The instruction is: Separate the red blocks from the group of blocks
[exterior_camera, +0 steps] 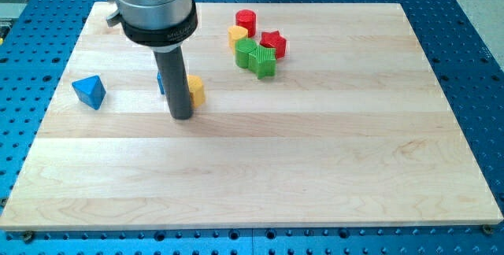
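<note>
Wooden board (315, 168) on a blue perforated table (472, 66), seen from one camera. My tip (182, 116) rests on the board left of centre, at the lower end of a dark rod (177, 78) that hangs from a grey cylindrical housing (151, 3). There are no fingers on this rod, so no opening or closing applies.

Red blocks, two in number, lie well apart from my tip, toward the view's upper right. The red cylinder (246, 21) stands nearest the view's top. The red star (273, 43) lies below and to its right. Both belong to a tight cluster with a yellow block (237, 35), which sits just beside the cylinder, and two green blocks: a green cylinder (246, 52) and a green star (264, 62), the latter touching the red star's lower edge.

Nearer my tip, a second yellow block (195, 90) lies just to the rod's right, apparently touching it. A blue block (161, 82) is partly hidden behind the rod on its left; its shape cannot be made out. A blue triangle (89, 91) lies alone near the board's left edge.

Count: two red, two green, two yellow, two blue. Faint lettering on the housing's dark band is too small to read.
</note>
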Robot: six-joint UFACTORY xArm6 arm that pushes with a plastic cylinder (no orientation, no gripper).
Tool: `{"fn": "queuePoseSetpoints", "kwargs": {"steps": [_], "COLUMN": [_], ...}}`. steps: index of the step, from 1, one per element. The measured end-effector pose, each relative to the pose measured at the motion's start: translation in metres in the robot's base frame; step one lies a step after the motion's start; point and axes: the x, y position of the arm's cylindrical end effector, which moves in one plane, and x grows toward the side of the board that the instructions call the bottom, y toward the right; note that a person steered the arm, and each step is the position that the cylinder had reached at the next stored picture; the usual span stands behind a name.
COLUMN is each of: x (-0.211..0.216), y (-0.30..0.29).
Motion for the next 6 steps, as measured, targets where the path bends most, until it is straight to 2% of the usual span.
{"fn": "queuePoseSetpoints", "kwargs": {"steps": [1,2,3,4,5,6], "x": [-0.008,-0.050,-0.078,-0.018,-0.035,-0.091], "y": [-0.015,0.060,0.078,0.095,0.170,0.170]}}
